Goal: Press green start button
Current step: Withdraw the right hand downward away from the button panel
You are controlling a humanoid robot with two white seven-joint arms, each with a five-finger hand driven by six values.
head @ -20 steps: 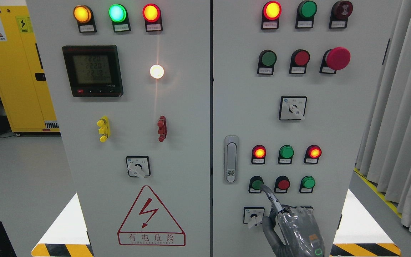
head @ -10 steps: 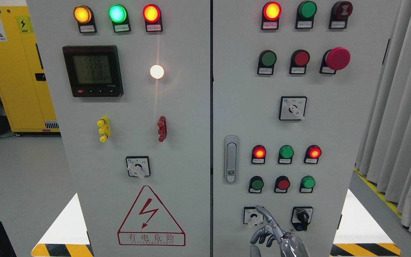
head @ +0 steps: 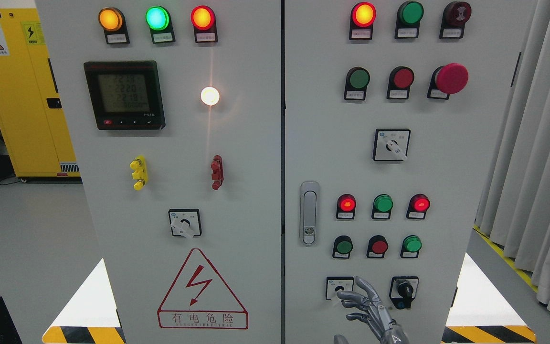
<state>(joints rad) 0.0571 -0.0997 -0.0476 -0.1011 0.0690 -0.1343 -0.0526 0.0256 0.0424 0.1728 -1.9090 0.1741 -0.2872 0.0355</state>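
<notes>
One hand in play: the right hand (head: 368, 310) hangs at the cabinet door's (head: 447, 167) bottom edge, fingers (head: 351, 295) spread wide and holding nothing, well below the green start button (head: 343, 246), leftmost in the lower button row, untouched.

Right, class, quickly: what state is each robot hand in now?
Right robot hand: open, fingers spread, holding nothing.
Left robot hand: not in view.
</notes>
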